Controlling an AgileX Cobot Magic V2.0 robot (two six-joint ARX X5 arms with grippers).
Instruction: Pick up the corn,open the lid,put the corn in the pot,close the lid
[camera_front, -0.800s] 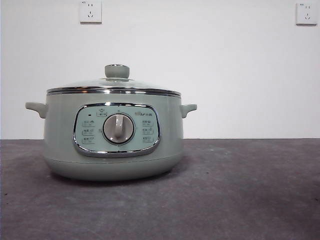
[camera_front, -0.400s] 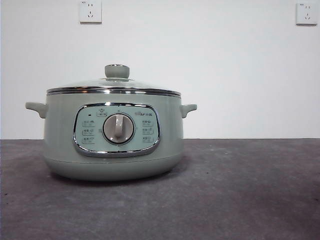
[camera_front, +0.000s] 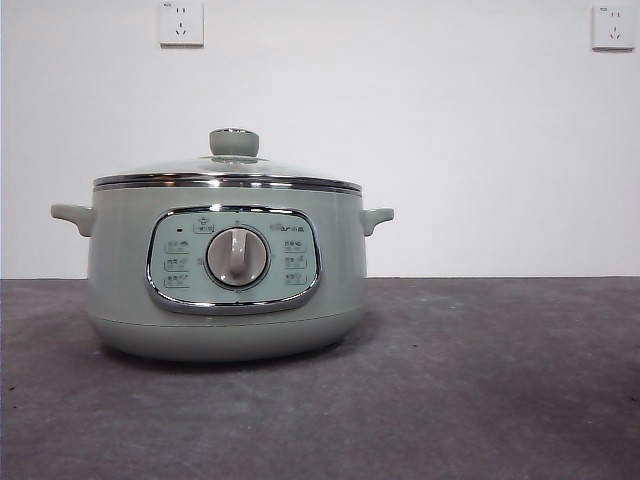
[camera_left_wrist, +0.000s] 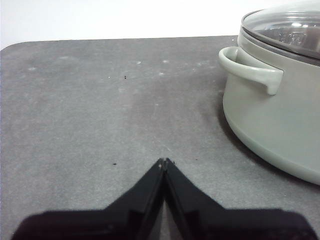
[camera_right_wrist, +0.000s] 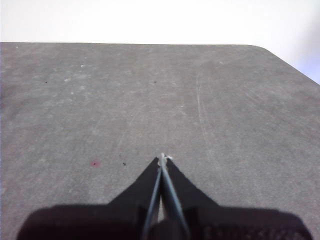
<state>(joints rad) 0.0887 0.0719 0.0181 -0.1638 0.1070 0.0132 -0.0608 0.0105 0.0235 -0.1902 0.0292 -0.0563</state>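
Lid (camera_front: 228, 170) seated on pot (camera_front: 120, 300).

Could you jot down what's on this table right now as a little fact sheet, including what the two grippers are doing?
pot: pale green cooker standing on the dark table
lid: glass lid seated on the pot, knob up
corn: not seen in any view
left gripper: shut, empty, beside the pot's handle, apart from it
right gripper: shut, empty, over bare table
wall: two sockets high up
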